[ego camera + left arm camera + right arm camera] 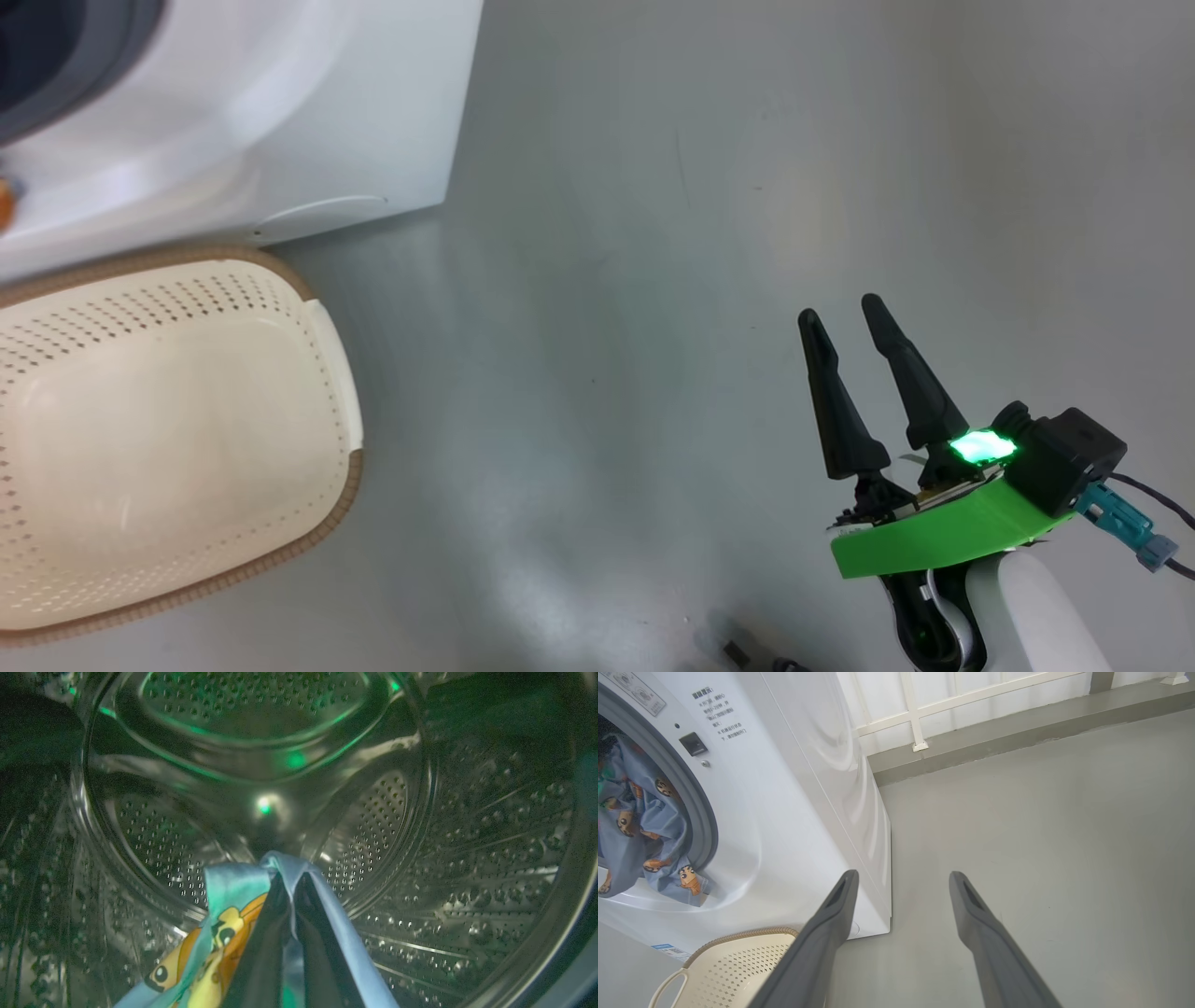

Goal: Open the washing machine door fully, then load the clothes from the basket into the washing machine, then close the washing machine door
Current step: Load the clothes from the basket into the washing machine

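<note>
The basket (pixel 187 308) is empty, so we judge the loading nearly done. Our left gripper (pixel 292 882) is inside the steel drum (pixel 420 858), jaws clamped on the clothes (pixel 219 933). Some fabric hangs over the gasket (pixel 703 812) of the washing machine (pixel 784 812). Releasing and shutting the machine remain. Our right gripper (pixel 840 310) has its jaws apart, holding nothing. We count one basket and one machine; the number of garments we cannot tell.
</note>
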Available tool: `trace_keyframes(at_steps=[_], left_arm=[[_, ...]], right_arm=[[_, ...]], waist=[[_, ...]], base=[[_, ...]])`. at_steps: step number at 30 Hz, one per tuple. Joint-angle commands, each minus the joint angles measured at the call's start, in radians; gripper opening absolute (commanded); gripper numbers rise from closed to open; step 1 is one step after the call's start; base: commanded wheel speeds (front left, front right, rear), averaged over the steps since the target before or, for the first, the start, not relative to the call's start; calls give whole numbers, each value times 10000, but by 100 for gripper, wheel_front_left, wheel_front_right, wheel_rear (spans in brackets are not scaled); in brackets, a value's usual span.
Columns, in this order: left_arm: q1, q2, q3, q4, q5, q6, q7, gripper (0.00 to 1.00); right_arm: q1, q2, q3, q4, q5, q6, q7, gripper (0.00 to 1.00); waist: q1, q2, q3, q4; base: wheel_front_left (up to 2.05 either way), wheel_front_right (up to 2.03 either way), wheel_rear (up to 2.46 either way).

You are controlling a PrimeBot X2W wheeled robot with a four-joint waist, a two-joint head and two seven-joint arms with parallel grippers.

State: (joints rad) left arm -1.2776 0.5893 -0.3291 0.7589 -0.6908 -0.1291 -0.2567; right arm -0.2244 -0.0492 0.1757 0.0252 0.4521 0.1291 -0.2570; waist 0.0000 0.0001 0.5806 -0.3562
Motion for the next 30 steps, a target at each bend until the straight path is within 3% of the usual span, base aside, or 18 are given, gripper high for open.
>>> trace_keyframes(at_steps=[1,6,11,12,14,15,22,30], left_arm=[[-147,552,595,-651,493,-16,-51,0],[362,376,1842,-1799,1832,-16,-51,0],[1083,63,1926,-1188,2138,-16,-51,0],[1138,42,1753,-889,2115,-16,-51,10],[1128,42,1391,-325,2018,-16,-51,45],[1094,16,1182,36,1869,-16,-51,100],[567,60,288,923,1045,-16,-51,100],[768,-31,60,852,510,-16,-51,100]], right_arm=[[-62,-11,222,-283,178,16,-48,100],[-152,-11,263,-349,276,16,-48,100],[-186,-11,317,-331,361,16,-48,100],[-188,-11,322,-323,371,16,-48,100],[-201,-11,339,-304,390,16,-48,100],[-207,-11,350,-290,396,16,-48,100],[-246,-11,386,-213,402,16,-48,100],[-274,-11,363,-178,334,16,-48,100]], waist=[[0,-1,150,-120],[0,-1,343,-186],[0,-1,389,-162],[0,-1,390,-147],[0,-1,379,-114],[0,-1,362,-98],[0,-1,229,46],[0,-1,84,218]], base=[[0,0,0],[0,0,0],[0,0,0],[0,0,0],[0,0,0],[0,0,0],[0,0,0],[0,0,0]])
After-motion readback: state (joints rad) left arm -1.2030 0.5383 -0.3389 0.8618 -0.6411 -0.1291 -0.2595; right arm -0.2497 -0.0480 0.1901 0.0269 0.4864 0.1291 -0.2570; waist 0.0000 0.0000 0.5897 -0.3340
